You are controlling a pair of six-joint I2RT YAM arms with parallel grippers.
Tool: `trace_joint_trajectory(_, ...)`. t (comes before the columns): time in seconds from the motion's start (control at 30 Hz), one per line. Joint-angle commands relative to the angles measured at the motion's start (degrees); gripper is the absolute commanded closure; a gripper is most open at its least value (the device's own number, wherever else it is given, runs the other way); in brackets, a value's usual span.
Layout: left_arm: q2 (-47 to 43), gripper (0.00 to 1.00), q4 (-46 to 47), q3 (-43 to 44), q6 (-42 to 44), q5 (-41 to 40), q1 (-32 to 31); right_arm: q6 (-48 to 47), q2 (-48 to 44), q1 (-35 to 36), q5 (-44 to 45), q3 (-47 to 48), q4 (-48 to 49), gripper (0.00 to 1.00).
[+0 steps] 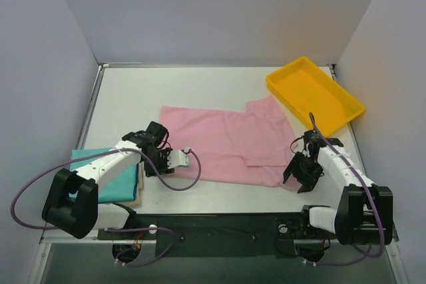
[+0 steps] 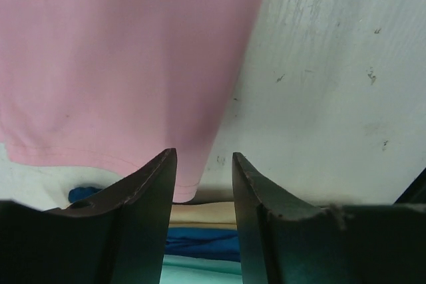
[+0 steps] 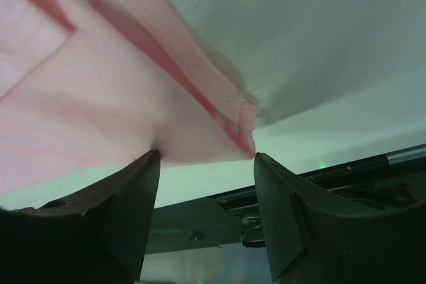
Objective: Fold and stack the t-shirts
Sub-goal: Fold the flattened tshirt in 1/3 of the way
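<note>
The light pink t-shirt (image 1: 233, 144) lies partly folded in the middle of the table. My left gripper (image 1: 176, 159) is open at its near left corner; in the left wrist view the gripper (image 2: 204, 157) has that corner of the pink shirt (image 2: 120, 64) between its spread fingers. My right gripper (image 1: 301, 177) is open at the near right corner; in the right wrist view the gripper (image 3: 206, 157) has the pink shirt's hem (image 3: 133, 98) just above its fingertips. The teal t-shirt (image 1: 110, 177) lies folded on the cream t-shirt (image 1: 139, 194) at the near left.
A yellow plastic tray (image 1: 316, 91) stands at the back right corner. White walls close the table at the left, back and right. A black rail (image 1: 219, 224) runs along the near edge between the arm bases.
</note>
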Motion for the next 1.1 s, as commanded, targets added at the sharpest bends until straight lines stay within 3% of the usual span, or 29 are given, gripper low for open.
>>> trace_joint_trajectory(0.0, 1.3, 0.51, 5.7, -1.9, 4.7, -2.4, -1.1, 5.9, -2.0, -1.2, 3.9, -5.1, 5.1, 0.46)
trace_joint_trajectory(0.1, 2.6, 0.54, 8.2, -4.0, 4.0, -4.0, -1.7, 6.5, -0.8, -3.4, 2.4, -7.1, 8.2, 0.56)
trace_joint_trajectory(0.13, 2.8, 0.59, 8.7, -4.3, 4.0, -4.1, -1.9, 6.4, -0.3, -3.8, 2.5, -7.3, 9.2, 0.70)
trace_joint_trajectory(0.23, 2.2, 0.99, 7.4, -5.2, 4.1, -4.0, -3.1, 5.5, 0.1, -7.1, 2.3, -7.6, 9.8, 0.95)
trace_joint_trajectory(0.27, 2.0, 1.00, 5.6, -5.3, 4.3, -3.3, -3.7, 5.0, -0.4, -7.8, 2.0, -7.6, 9.9, 1.00)
trace_joint_trajectory(0.6, -6.0, 1.00, -3.5, -6.4, 0.5, 1.4, -10.5, 3.0, -1.3, -17.3, -0.1, -7.4, 9.5, 0.97)
trace_joint_trajectory(0.63, -6.4, 1.00, -3.4, -6.6, -0.3, 1.5, -11.4, 2.8, -1.2, -17.7, -0.2, -7.2, 9.5, 0.90)
trace_joint_trajectory(0.67, -6.5, 1.00, -3.1, -7.1, -0.8, 1.4, -11.8, 2.6, -1.1, -18.3, -0.7, -7.0, 9.4, 0.68)
trace_joint_trajectory(0.7, -6.5, 0.93, -2.9, -7.3, -1.4, 1.2, -12.0, 2.5, -1.4, -18.6, -1.1, -6.5, 9.2, 0.61)
trace_joint_trajectory(0.73, -6.5, 0.80, -3.0, -7.3, -1.4, 1.1, -12.0, 2.2, -1.7, -18.7, -1.1, -5.3, 8.7, 0.54)
trace_joint_trajectory(0.83, -6.8, 0.62, -4.8, -6.7, -1.8, -0.9, -11.7, 0.2, -5.1, -17.9, 1.2, -0.2, 4.2, 0.50)
trace_joint_trajectory(0.87, -6.8, 0.55, -5.5, -6.0, -1.7, -1.2, -11.6, -0.4, -5.9, -16.5, 3.9, 3.0, 3.3, 0.50)
trace_joint_trajectory(0.97, -6.8, 0.52, -8.1, -4.1, -1.1, -2.2, -11.0, -4.3, -7.1, -10.5, 8.2, 8.9, -0.6, 0.52)
trace_joint_trajectory(1.0, -6.8, 0.52, -8.1, -2.8, -1.4, -2.3, -10.7, -5.1, -6.8, -6.3, 8.5, 11.2, -1.0, 0.59)
trace_joint_trajectory(1.03, -6.7, 0.52, -8.0, -2.2, -2.6, -2.5, -10.5, -6.8, -5.7, -4.3, 7.9, 12.0, -1.0, 0.81)
trace_joint_trajectory(1.07, -6.3, 0.52, -8.0, -0.9, -3.0, -2.4, -10.0, -7.6, -5.0, 0.2, 5.8, 12.8, -0.1, 0.90)
